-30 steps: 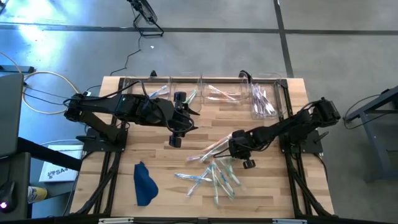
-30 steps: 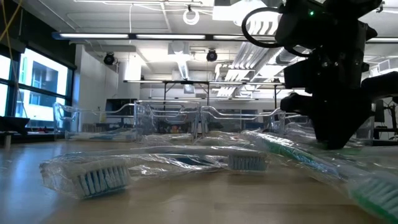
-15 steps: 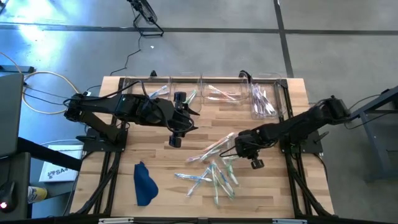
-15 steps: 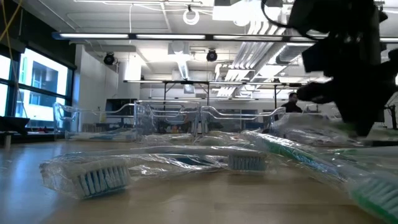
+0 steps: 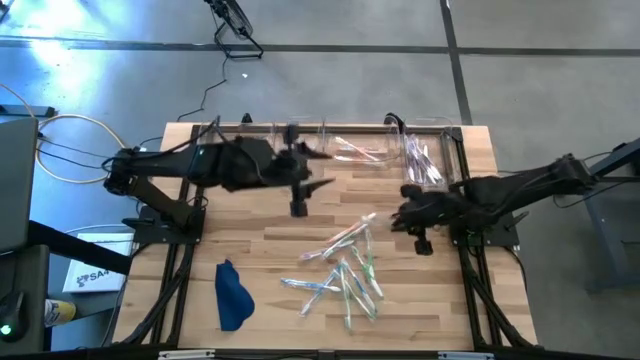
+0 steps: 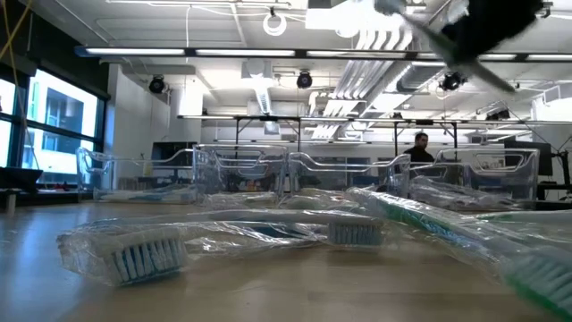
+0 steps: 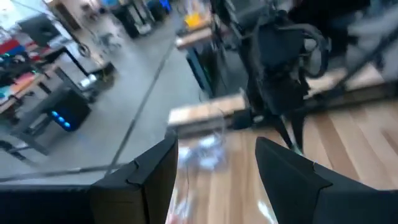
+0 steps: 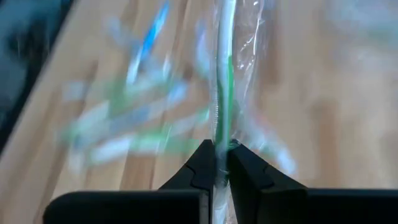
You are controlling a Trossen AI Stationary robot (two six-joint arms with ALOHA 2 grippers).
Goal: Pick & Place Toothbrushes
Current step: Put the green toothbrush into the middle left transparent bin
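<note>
Several wrapped toothbrushes lie in a loose pile on the wooden table, right of its middle; up close in the low view, one brush head rests on the boards. My right gripper hovers just right of the pile, shut on a green-and-white wrapped toothbrush. My left gripper stands open and holds nothing, above the table near the clear bins. My right gripper pinches the green-and-white toothbrush through its clear wrapper between its two fingertips. The fingers slant down from the table's right side and grip across the brush, which sticks out beyond them. In the low view the brush hangs well above the table.
Clear plastic bins holding a few wrapped brushes line the table's far edge. A dark blue cloth lies near the front left. Bare boards stretch between the cloth and the pile. A person stands far off in the room.
My right gripper has risen and drawn back toward the table's right edge, taking the green-and-white toothbrush up from the pile. My left gripper has tipped upward and shifted a little toward the far edge.
</note>
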